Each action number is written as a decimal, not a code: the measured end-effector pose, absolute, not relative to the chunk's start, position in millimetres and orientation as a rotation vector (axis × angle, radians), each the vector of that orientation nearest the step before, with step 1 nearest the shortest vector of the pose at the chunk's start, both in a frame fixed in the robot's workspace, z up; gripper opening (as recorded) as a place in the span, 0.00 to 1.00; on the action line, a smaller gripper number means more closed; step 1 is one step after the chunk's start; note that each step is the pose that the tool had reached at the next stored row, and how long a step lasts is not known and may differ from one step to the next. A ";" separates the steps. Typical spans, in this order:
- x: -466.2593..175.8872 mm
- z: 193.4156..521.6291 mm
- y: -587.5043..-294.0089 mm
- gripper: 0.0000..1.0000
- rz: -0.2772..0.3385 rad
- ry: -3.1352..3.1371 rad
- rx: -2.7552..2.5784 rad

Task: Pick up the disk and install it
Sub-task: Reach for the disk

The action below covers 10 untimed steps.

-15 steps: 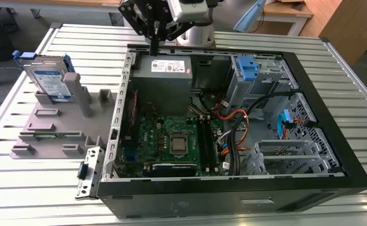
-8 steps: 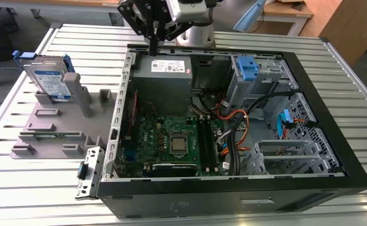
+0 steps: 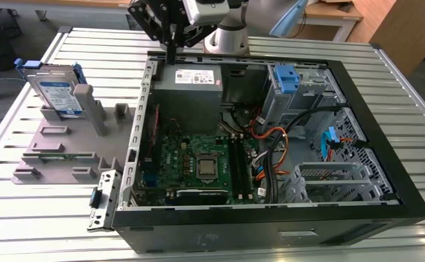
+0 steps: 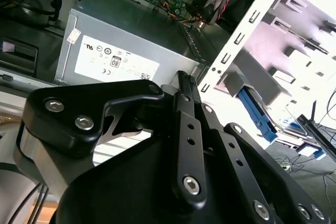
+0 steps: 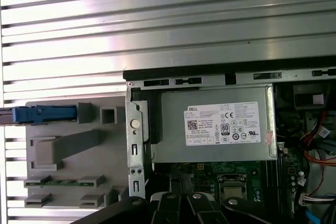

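Flat silver disk (image 3: 58, 90), white-and-blue label, blue plastic frame: stands upright in grey plastic holder (image 3: 66, 147) on ribbed metal desk (image 3: 23, 218), exterior view's left. Black hand (image 3: 171, 59): fingers pressed together, holding nothing, over grey power box (image 3: 190, 93) at back of open black computer case (image 3: 394, 191), well apart from disk.

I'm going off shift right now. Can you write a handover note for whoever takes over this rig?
Gripper: shut, empty, over the case edge by the power supply.
Disk: upright in the grey fixture at the exterior view's left, outside the case.
Done: nothing yet.
Left: picking up the disk and installing it.
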State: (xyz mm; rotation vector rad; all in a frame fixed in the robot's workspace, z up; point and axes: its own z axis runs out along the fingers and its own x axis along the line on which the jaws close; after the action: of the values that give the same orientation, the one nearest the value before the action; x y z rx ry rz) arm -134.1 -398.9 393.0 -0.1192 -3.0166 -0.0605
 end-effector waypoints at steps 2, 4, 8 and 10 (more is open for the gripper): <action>-134.4 393.1 -398.9 0.11 -0.060 -3.016 -0.119; -134.5 393.0 -398.9 0.11 -0.060 -3.017 -0.119; -135.4 393.0 -398.9 0.11 -0.060 -3.016 -0.119; -136.3 393.0 -398.9 0.11 -0.060 -3.016 -0.119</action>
State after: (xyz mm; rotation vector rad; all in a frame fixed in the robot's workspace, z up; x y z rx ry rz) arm -136.3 -398.9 393.0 -0.1192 -3.0165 -0.0603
